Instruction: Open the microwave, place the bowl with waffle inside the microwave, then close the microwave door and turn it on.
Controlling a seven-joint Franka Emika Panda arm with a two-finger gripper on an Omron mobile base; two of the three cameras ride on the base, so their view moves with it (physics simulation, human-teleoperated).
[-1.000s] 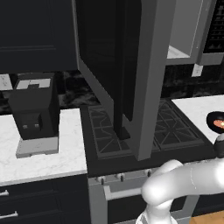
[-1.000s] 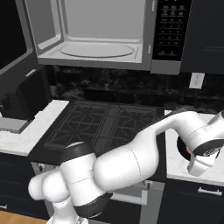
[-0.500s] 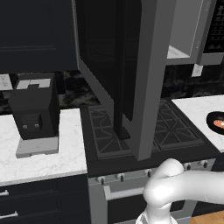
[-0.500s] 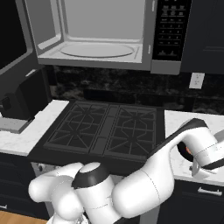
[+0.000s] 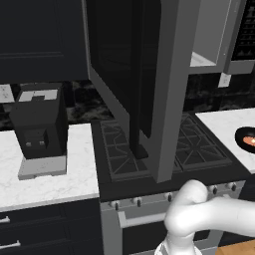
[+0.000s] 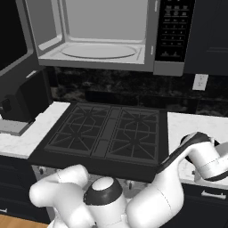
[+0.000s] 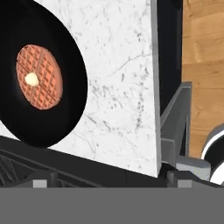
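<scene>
Your microwave (image 6: 107, 35) is mounted above the stove (image 6: 109, 133) with its door (image 5: 134, 74) swung wide open; the cavity and turntable plate are exposed in the right base view, and the button panel (image 6: 173, 31) sits on its right side. The bowl (image 7: 39, 78) sits on the white marble tabletop (image 7: 118, 87) to the right of the stove, with the waffle (image 7: 38, 77) lying flat inside it, a pale dab at its centre. In the left base view you see the bowl (image 5: 246, 139) at the far right edge of that tabletop. The hand camera looks down on the bowl from above; the bowl is in the upper left of that view, off to one side of the hand's axis, not touching it. The fingertips aren't clear in the hand view, so you can't tell whether the hand is spread or pressed together. The coffee machine (image 5: 40, 124) stands on the left tabletop.
</scene>
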